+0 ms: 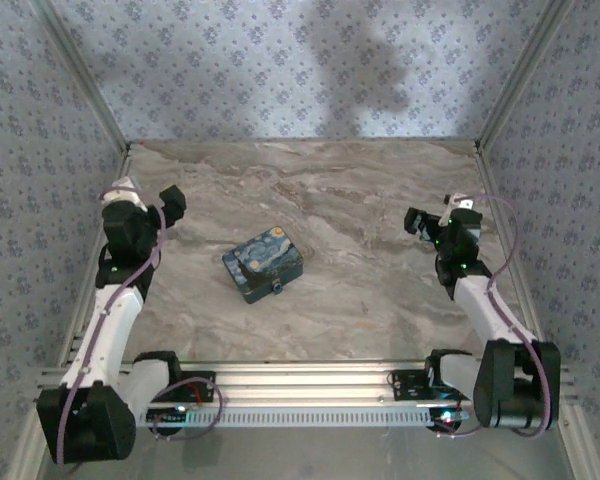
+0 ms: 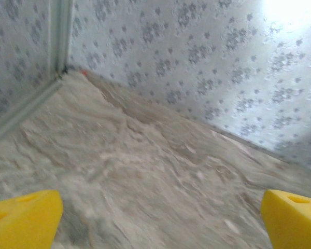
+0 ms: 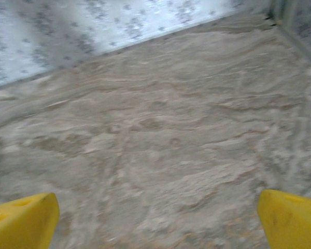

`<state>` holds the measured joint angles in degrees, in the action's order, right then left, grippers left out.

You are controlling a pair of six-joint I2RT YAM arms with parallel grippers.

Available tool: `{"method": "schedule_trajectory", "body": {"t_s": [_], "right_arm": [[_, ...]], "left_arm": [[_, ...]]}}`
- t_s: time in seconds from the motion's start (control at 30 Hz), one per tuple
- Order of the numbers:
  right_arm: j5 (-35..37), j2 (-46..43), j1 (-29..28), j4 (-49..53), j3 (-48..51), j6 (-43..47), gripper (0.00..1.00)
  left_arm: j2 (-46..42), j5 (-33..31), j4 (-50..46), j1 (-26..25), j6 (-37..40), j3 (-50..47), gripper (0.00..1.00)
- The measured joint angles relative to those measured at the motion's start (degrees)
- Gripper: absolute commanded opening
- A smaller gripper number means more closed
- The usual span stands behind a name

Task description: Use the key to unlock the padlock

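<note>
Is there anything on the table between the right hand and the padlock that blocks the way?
Nothing visible does. Bare table lies between the open right hand and the padlock, which sits at the near edge of the blue box.

1 overhead, 2 low over table

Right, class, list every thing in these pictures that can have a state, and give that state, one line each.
Left gripper: open, holding nothing.
Right gripper: open, holding nothing.
Box: lid shut, neither gripper touching it.
Padlock: at the box's near side; too small to tell whether it is locked.
</note>
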<state>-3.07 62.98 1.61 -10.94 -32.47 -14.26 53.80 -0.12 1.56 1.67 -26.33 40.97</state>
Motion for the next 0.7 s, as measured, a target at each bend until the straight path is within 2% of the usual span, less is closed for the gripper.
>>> {"method": "schedule_trajectory", "body": {"t_s": [0.13, 0.33, 0.5, 0.7], "right_arm": [[-6.36, -3.04, -4.5, 4.83, -2.29, -2.62, 1.0], [-13.29, 0.09, -16.04, 7.72, -6.21, -5.31, 1.0], [-16.98, 13.57, -26.08, 8.22, -11.82, -5.99, 1.0], [-20.39, 28.7, -32.37, 7.63, -19.5, -6.86, 1.0]], "left_arm": [[-2.62, 3.89, -9.92, -2.25, -6.84, 0.37, 0.98], [-6.32, 5.29, -21.81, -10.45, -13.6, -0.11, 0.98], [-6.03, 5.25, -25.35, -16.61, -18.67, -3.04, 0.98], [-3.23, 5.27, -25.35, -22.05, -24.39, -8.52, 0.98]]}}
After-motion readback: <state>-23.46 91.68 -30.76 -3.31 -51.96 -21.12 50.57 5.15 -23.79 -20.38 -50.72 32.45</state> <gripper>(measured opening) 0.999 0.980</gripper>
